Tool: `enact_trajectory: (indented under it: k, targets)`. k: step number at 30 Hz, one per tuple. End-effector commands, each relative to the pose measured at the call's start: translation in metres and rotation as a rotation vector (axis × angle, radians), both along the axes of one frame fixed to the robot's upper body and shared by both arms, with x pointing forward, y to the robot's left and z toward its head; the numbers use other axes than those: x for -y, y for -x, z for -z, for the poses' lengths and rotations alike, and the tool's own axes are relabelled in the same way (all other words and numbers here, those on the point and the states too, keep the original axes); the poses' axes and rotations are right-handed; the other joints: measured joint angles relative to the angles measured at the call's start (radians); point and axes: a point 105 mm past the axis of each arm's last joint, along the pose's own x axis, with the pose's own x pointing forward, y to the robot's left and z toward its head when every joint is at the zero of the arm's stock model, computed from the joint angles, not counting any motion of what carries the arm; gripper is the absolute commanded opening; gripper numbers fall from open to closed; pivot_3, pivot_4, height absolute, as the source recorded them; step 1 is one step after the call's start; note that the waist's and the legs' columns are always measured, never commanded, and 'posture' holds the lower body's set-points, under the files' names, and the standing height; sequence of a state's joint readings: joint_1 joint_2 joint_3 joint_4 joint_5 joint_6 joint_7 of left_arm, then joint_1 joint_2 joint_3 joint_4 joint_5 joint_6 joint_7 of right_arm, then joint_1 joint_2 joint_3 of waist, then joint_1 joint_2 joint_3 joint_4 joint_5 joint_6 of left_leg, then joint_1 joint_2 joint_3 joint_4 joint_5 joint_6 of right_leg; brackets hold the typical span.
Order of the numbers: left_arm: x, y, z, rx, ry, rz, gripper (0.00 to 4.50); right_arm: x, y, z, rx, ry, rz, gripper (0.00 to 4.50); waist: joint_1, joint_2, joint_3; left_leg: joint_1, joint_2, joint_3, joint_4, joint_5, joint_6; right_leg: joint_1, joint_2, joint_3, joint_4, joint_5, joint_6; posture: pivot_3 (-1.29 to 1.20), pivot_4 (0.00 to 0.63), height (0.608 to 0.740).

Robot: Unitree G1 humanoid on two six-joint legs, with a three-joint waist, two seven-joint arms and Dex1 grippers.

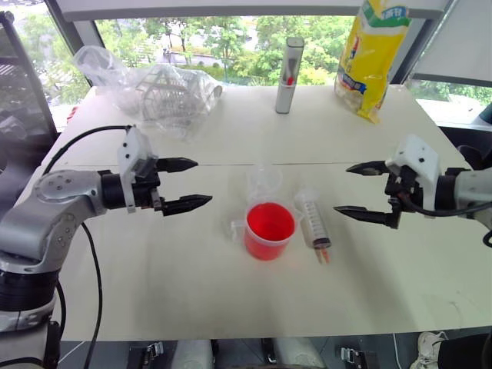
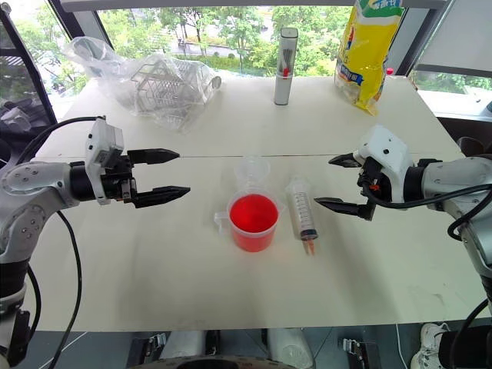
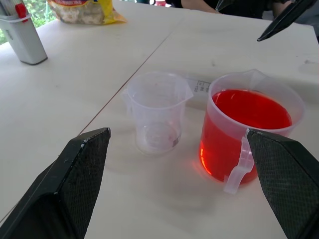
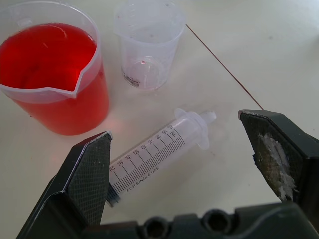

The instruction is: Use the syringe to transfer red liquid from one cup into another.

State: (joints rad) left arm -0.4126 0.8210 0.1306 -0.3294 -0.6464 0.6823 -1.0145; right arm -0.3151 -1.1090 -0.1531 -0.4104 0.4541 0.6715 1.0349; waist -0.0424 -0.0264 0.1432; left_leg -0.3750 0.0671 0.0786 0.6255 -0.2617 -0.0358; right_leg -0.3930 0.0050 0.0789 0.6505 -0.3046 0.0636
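Both arms raised, jaws spread, empty.

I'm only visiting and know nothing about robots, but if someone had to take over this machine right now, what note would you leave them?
Left gripper: fingers open, holding nothing, hovering left of the cups.
Right gripper: fingers open, holding nothing, hovering right of the syringe.
Syringe: lying flat on the table, just right of the big cup, untouched.
Big cup: nearly full of red liquid.
Small cup: behind the big cup, looks empty.
Done: nothing transferred yet.
Left: pick up the syringe, draw red liquid from the big cup, empty it into the small cup.
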Motion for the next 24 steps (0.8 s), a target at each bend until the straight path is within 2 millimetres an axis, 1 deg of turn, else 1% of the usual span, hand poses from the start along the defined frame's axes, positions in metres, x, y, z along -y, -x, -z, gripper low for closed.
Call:
enact_trajectory:
  k: [1, 9, 12, 15, 16, 18, 20, 22, 24]
  targets:
    - [0.003, 0.003, -0.010, 0.045, 0.013, 0.017, 4.50, -0.002, 0.002, -0.011, 0.038, 0.021, -0.020, 4.46, 0.000, 0.000, 0.000, 0.000, 0.000, 0.000, 0.000, 0.000, 0.000, 0.000, 0.000, 0.000, 0.000, 0.000, 0.000, 0.00, 0.150, 0.740]
    - [0.004, 0.002, -0.010, 0.045, 0.014, 0.019, 4.50, -0.001, 0.002, -0.011, 0.035, 0.025, -0.022, 4.46, 0.000, 0.000, 0.000, 0.000, 0.000, 0.000, 0.000, 0.000, 0.000, 0.000, 0.000, 0.000, 0.000, 0.000, 0.000, 0.00, 0.150, 0.740]
    - [0.005, 0.002, -0.010, 0.045, 0.013, 0.021, 4.50, 0.000, 0.001, -0.010, 0.014, 0.011, 0.003, 4.46, 0.000, 0.000, 0.000, 0.000, 0.000, 0.000, 0.000, 0.000, 0.000, 0.000, 0.000, 0.000, 0.000, 0.000, 0.000, 0.00, 0.150, 0.740]
    - [0.007, 0.000, -0.010, 0.045, 0.015, 0.031, 4.50, 0.002, -0.009, -0.009, -0.049, -0.034, 0.091, 4.46, -0.002, 0.000, 0.000, 0.000, 0.000, 0.000, 0.000, 0.000, 0.000, 0.000, 0.000, 0.000, 0.000, 0.000, 0.000, 0.00, 0.150, 0.740]
    - [0.008, 0.000, -0.010, 0.046, 0.015, 0.036, 4.50, 0.003, -0.012, -0.009, -0.057, -0.022, 0.111, 4.46, -0.002, 0.000, 0.000, 0.000, 0.000, 0.000, 0.000, 0.000, 0.000, 0.000, 0.000, 0.000, 0.000, 0.000, 0.000, 0.00, 0.150, 0.740]
    - [0.010, -0.002, -0.010, 0.046, 0.018, 0.046, 4.50, 0.003, -0.013, -0.007, -0.118, -0.005, 0.137, 4.46, -0.001, 0.000, 0.000, 0.000, 0.000, 0.000, 0.001, 0.000, 0.000, 0.000, 0.000, 0.000, 0.001, 0.000, 0.000, 0.00, 0.150, 0.740]
    - [0.013, -0.003, -0.008, 0.047, 0.021, 0.053, 4.50, 0.009, -0.019, -0.001, -0.180, 0.045, 0.224, 4.46, 0.000, 0.000, 0.000, 0.000, 0.000, 0.000, 0.001, 0.000, 0.000, 0.000, 0.000, 0.000, 0.000, 0.000, 0.000, 0.00, 0.150, 0.740]
    - [0.016, -0.005, -0.006, 0.048, 0.027, 0.060, 4.50, 0.010, -0.018, 0.009, -0.322, 0.097, 0.312, 4.46, -0.002, 0.001, 0.000, 0.000, 0.000, 0.001, 0.001, 0.000, 0.000, -0.001, -0.001, 0.001, 0.001, 0.000, -0.001, 0.00, 0.150, 0.740]
    - [0.018, -0.005, -0.003, 0.049, 0.033, 0.062, 4.50, 0.004, -0.021, 0.010, -0.434, 0.058, 0.394, 4.46, -0.002, 0.001, 0.000, -0.001, 0.000, 0.001, 0.001, 0.000, 0.000, -0.002, -0.001, 0.002, 0.001, -0.002, -0.003, 0.00, 0.150, 0.740]
